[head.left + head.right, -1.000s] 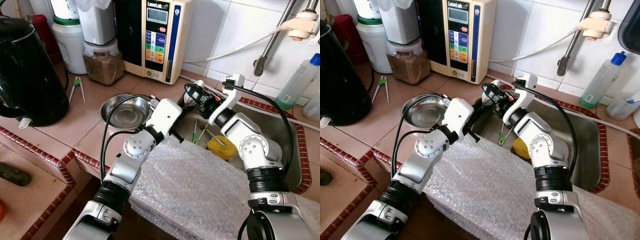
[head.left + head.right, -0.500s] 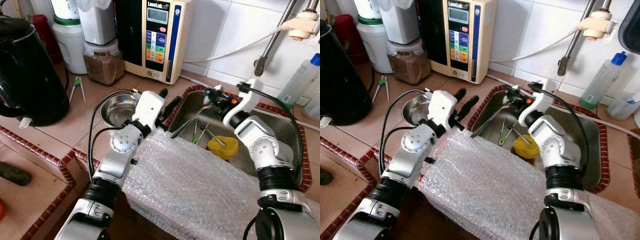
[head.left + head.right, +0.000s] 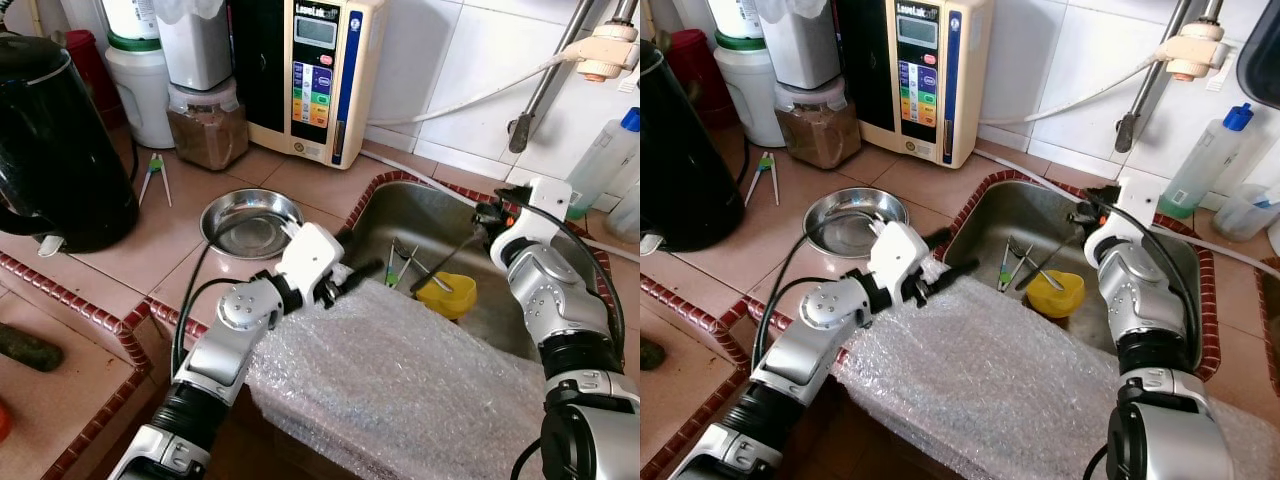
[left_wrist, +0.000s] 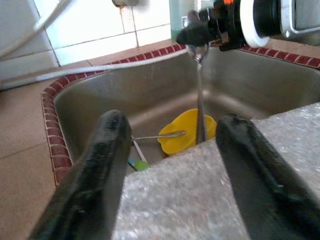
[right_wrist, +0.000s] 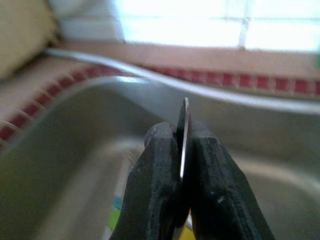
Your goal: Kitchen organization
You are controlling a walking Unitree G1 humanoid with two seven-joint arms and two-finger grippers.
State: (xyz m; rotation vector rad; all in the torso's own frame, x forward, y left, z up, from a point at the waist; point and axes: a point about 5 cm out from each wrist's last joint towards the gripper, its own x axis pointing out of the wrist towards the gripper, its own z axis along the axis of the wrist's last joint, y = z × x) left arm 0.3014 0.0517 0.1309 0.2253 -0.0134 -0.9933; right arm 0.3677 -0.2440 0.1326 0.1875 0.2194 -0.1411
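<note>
Swung rightward, right claw [image 3: 487, 214] pinches a spoon [image 3: 452, 254] over the sink [image 3: 400, 205] — left claw [image 3: 352, 272] gapes, empty.

sink [image 3: 400, 215] basin open at left, yellow cup [image 3: 446, 295] and utensils [image 3: 400, 262] midway

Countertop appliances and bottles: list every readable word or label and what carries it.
"LeveLuk": top of the cream water ionizer; the small letters after it are blurred.
Its display and coloured button labels: too small to read.
Spray bottle and white jars: nothing legible.
</note>
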